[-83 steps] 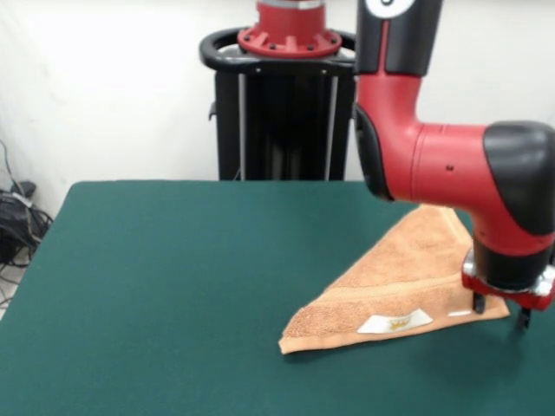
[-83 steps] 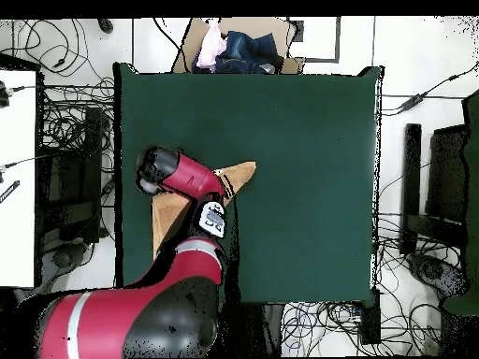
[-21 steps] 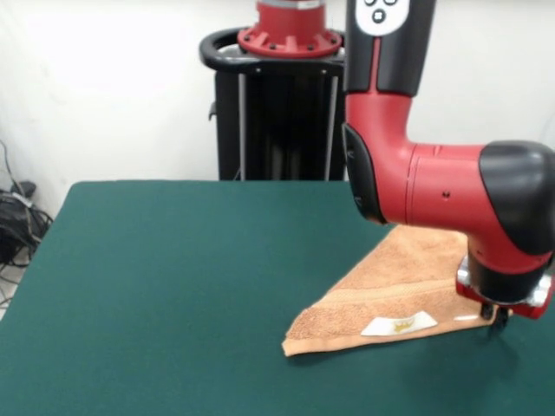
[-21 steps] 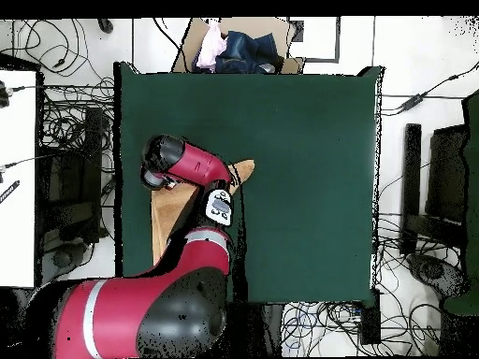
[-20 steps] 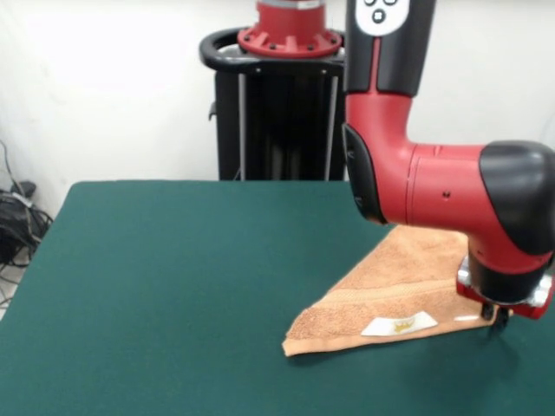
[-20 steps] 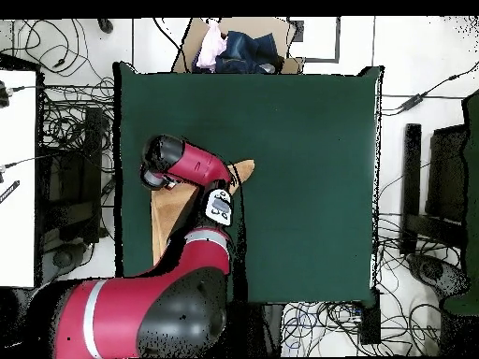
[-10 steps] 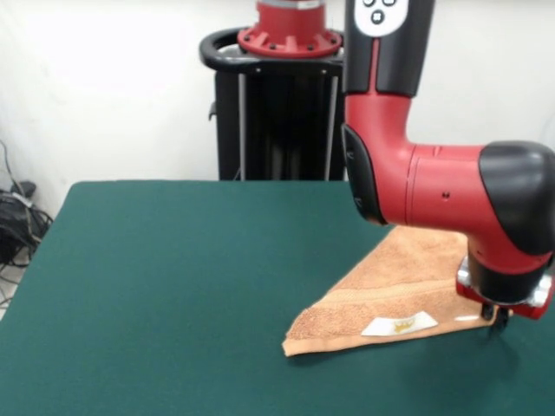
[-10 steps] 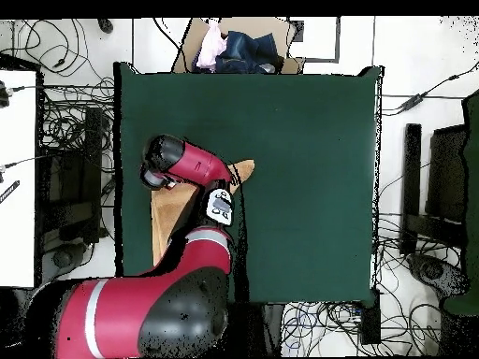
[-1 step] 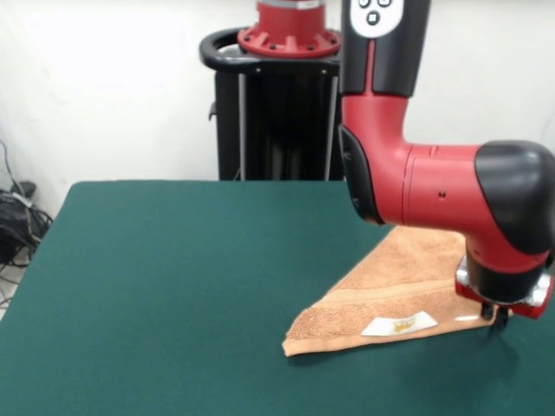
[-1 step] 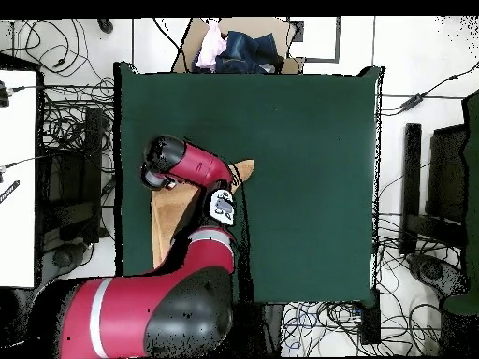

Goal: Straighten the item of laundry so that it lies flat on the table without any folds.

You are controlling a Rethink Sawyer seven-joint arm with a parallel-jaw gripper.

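Towel-straightening is not finished, by the look of it: the table (image 9: 165,277), a broad dark green top, carries the peach-orange towel (image 9: 399,286) toward its right side in the front view, and the cloth lies as a triangle, which reads as a square folded corner to corner, so the doubled layer has yet to be opened out. The arm (image 9: 434,191) comes down over the towel's right-hand corner, and the gripper (image 9: 496,315) sits right at that corner at table level; only dark tips show beneath the red wrist flange, and I cannot tell whether they are apart, together or pinching the cloth. My judgement is that the corner is the place being worked for the unfold, with the whole spreading step left to do. The front view gives what the overhead lacks: the woven band along the near edge, the white label (image 9: 399,324) on it, and the gripper's height against the cloth. The overhead view gives placement instead: the towel (image 10: 168,220) lies near the table's (image 10: 299,168) left edge there, largely covered by the arm (image 10: 192,168), with much open felt across the rest for laying it flat.
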